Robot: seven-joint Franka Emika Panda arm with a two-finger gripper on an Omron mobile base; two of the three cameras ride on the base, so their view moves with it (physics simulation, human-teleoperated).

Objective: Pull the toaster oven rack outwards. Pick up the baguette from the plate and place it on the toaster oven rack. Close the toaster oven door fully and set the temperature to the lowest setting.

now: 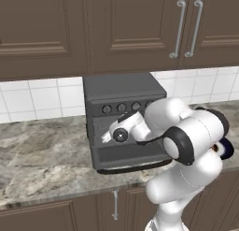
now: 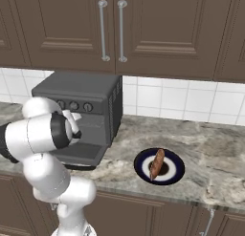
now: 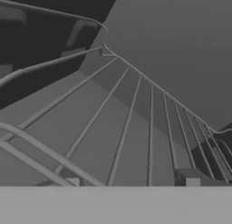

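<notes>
Rack wires (image 3: 136,128) fill the space just ahead of the gripper (image 3: 131,182) — fingers parted, whether gripping the front wire I cannot tell. Oven (image 1: 122,113) door is down; baguette (image 2: 157,163) waits on its plate (image 2: 176,175), far right — untouched.

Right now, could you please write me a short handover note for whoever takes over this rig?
Pincer: inside the toaster oven, fingertips at the toaster oven rack; whether it grips a wire is unclear.
Toaster oven door: folded down open.
Baguette: lying on the plate, on the counter beside the oven.
Done: door open, rack reached.
Left: pull rack out, load baguette, close door, set temperature lowest.
</notes>
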